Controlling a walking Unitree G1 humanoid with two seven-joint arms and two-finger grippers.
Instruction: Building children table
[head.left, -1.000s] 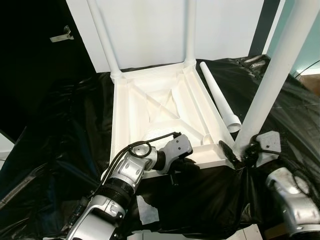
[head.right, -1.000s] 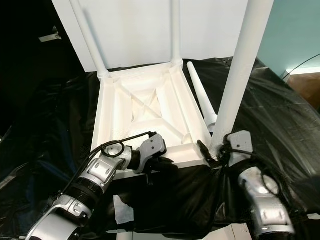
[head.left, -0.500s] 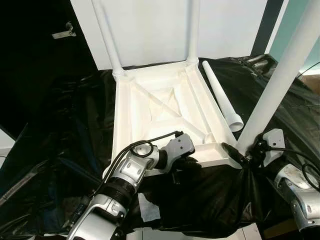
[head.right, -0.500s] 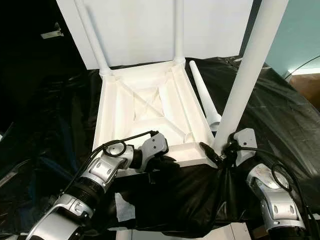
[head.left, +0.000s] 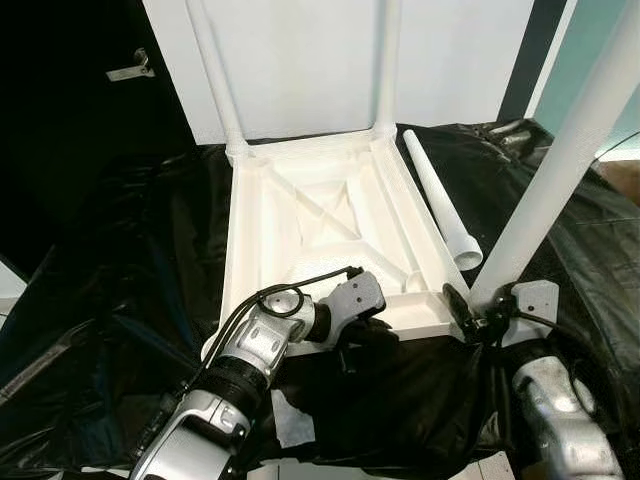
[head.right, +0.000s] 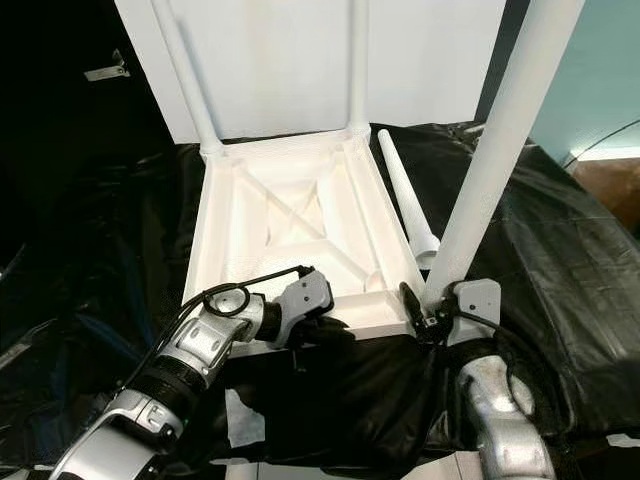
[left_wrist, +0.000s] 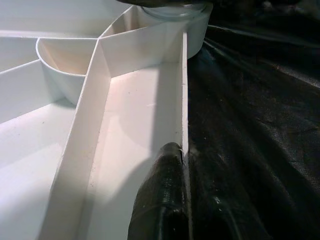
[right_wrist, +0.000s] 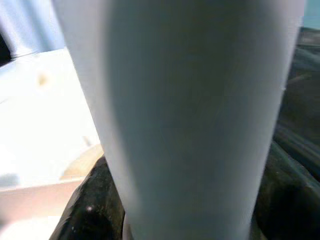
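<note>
Currently fitting leg | right hand clamped low on upright leg at near corner | left hand pinching rim of inverted tabletop (on black-sheeted worktop) | probably light, stiff, slick plastic; grip near socket

I see my left gripper pinching the near rim of the upturned white table, black sheet just outside that edge.

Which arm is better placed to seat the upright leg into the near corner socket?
Right. The right gripper is clamped low on the upright leg at that corner; the left gripper pinches the tabletop's near rim.
</note>
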